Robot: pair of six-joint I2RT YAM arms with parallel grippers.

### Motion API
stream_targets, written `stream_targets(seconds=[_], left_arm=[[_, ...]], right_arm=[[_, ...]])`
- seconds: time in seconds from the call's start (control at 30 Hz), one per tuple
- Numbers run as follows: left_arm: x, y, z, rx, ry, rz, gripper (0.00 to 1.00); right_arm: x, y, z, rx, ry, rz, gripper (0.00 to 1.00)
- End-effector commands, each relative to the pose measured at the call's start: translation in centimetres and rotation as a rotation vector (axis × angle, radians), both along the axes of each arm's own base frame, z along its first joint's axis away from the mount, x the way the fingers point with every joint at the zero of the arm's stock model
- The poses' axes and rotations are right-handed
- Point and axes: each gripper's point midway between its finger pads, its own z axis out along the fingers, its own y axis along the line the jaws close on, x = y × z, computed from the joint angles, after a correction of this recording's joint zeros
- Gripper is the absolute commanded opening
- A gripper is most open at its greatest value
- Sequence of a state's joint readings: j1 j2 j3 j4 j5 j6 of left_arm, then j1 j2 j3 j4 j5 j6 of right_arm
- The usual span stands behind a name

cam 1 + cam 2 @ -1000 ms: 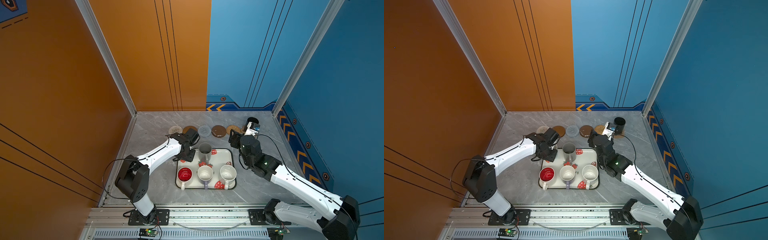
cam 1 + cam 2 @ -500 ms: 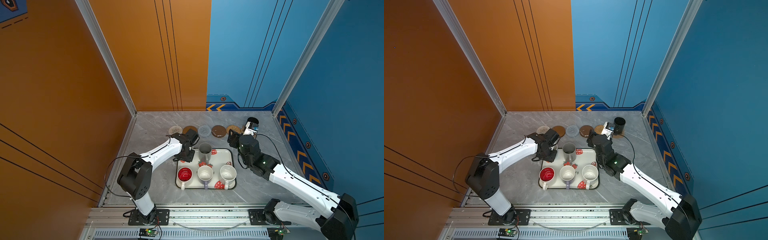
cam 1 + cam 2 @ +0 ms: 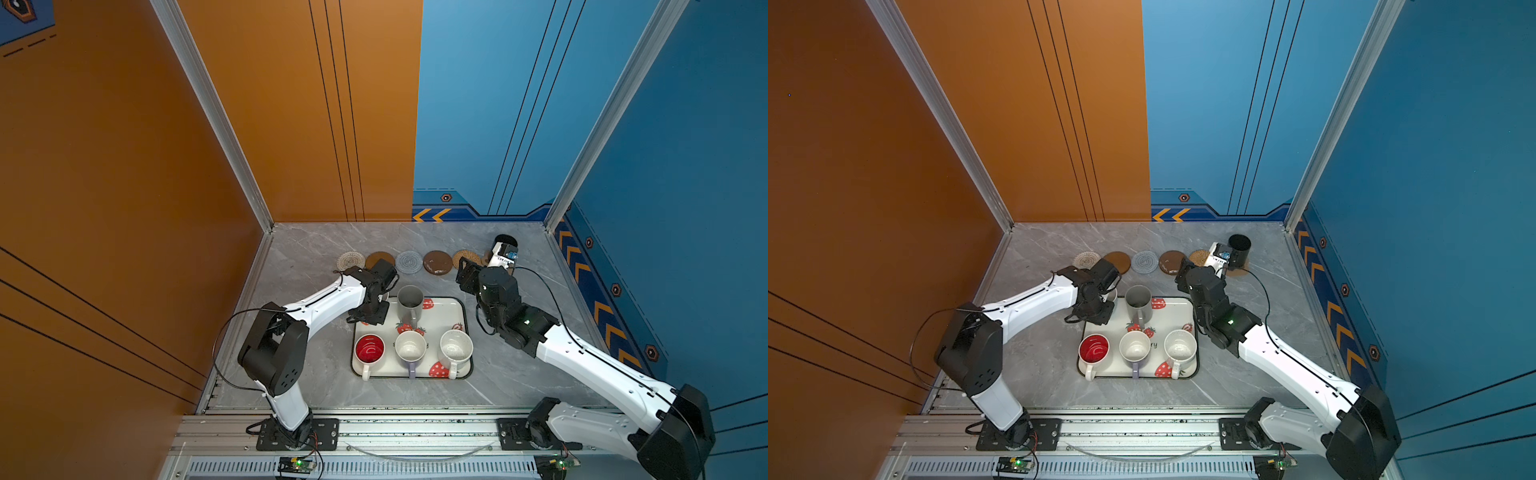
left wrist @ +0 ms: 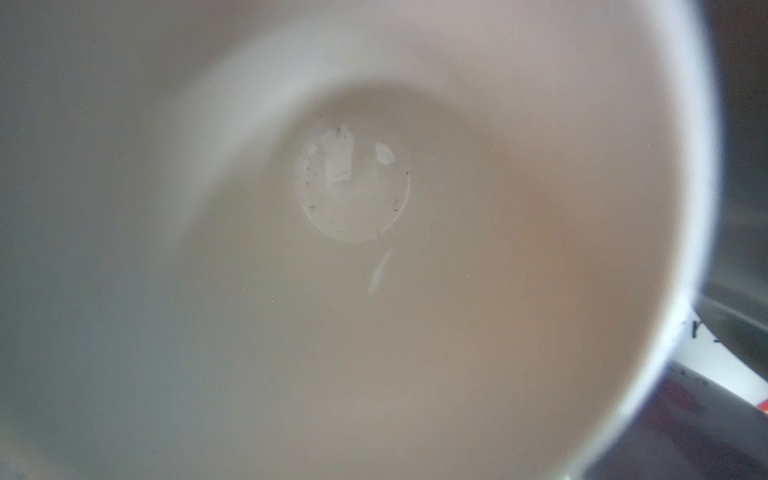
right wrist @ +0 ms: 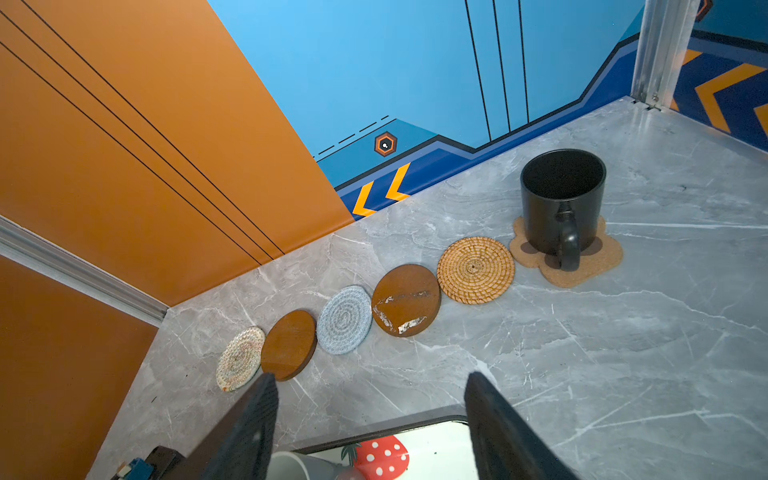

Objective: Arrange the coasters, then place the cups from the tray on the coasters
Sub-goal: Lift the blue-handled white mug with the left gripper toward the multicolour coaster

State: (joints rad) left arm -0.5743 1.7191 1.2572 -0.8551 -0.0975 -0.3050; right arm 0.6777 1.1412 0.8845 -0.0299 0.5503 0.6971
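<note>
My left gripper (image 3: pixel 371 309) is positioned at the far left corner of the strawberry tray (image 3: pixel 442 313), directly over the light blue mug (image 4: pixel 353 187), whose pale interior fills the left wrist view. Nothing of its grasping end shows in any view, so I cannot tell whether it is clamped on the mug or standing free of it. My right gripper (image 5: pixel 371 376) hangs above the marble tabletop (image 5: pixel 623 374) just beyond the tray's far edge. Its fingers (image 5: pixel 249 428) are spread wide with nothing between them. Five mugs stand upright on the tray. The grey mug (image 3: pixel 410 301) is in the far row beside my left gripper. The near row holds, left to right, the red-lined white mug (image 3: pixel 369 349), the lavender mug (image 3: pixel 410 347) and the speckled white mug (image 3: pixel 456 348). The coasters lie in one close row along the far side, left to right:

- beige woven round (image 5: pixel 241 359)
- brown wooden disc (image 5: pixel 289 345)
- grey woven round (image 5: pixel 344 319)
- scuffed brown wooden disc (image 5: pixel 406 300)
- tan rattan round (image 5: pixel 476 270)
- paw-shaped coaster (image 5: pixel 602 262)

The black mug (image 5: pixel 561 199) stands upright on the paw-shaped coaster.
</note>
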Motion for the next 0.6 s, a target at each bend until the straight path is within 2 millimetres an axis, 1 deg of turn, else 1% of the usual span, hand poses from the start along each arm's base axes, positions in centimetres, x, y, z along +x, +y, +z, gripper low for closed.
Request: stream_targets(seconds=[0.0,0.03,0.23,0.4,0.57], left_arm=[[-0.1,0.3,-0.8,0.01,0.018,-0.001,0.04],[0.0,0.3,-0.8,0.011,0.017,-0.001,0.0],[0.2,0.5,-0.1,0.018,-0.01,0.01,0.0],[0.5,0.9,1.3,0.021,-0.065,0.025,0.0],[0.6,0.7,2.4,-0.001,-0.09,0.024,0.0]], right_arm=[[0.3,0.1,-0.4,0.013,0.006,-0.003,0.7],[0.3,0.1,-0.5,0.013,0.007,-0.002,0.7],[0.5,0.4,-0.7,0.015,0.017,0.005,0.7],[0.7,0.4,-0.8,0.013,0.023,0.006,0.7],[0.8,0.4,-1.0,0.016,0.025,0.007,0.7]])
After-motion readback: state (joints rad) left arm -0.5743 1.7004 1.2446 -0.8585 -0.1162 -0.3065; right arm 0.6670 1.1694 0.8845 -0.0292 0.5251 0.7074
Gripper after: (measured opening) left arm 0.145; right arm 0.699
